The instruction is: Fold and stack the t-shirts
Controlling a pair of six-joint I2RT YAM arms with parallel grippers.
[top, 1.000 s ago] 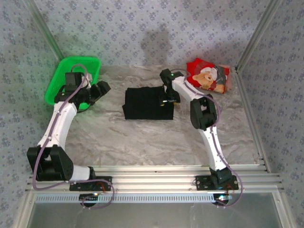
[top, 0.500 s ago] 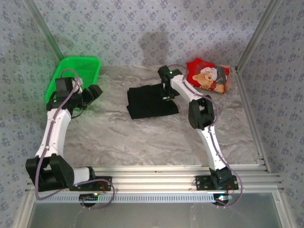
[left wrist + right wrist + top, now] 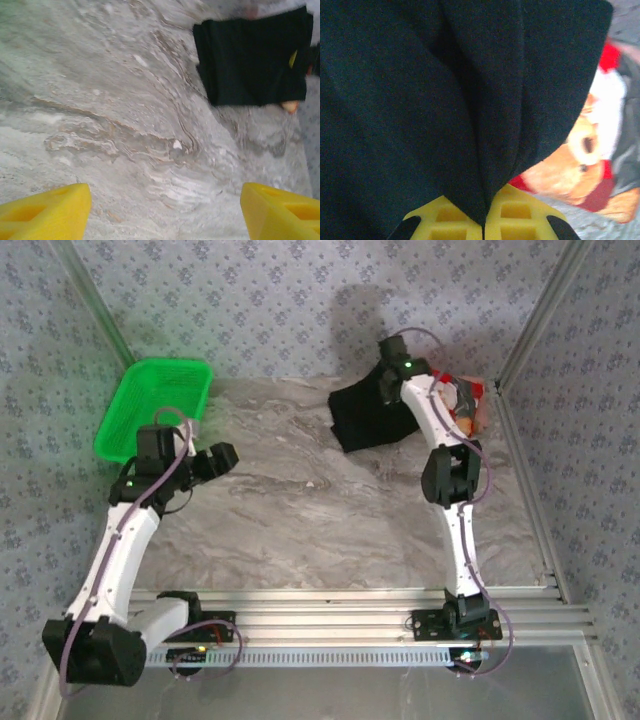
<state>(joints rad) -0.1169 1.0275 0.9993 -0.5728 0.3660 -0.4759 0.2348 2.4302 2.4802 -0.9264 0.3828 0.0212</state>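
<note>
black t-shirt (image 3: 365,420) moved back-right, pinched in right hand (image 3: 484,220), overlapping red t-shirt (image 3: 590,150).

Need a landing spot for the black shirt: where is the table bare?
Bare: the table middle, between left gripper and right arm, up to the basket. Crowded: back right corner, where the right gripper holds the black shirt beside the red shirt.

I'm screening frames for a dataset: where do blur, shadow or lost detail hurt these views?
Top external: sharp, evenly lit, with a soft shadow on the back wall above the black t-shirt. Left wrist: table veining smeared, fingers of the left pincer blurred. Right wrist: black t-shirt near-featureless dark, bear print on the red t-shirt out of focus.
</note>
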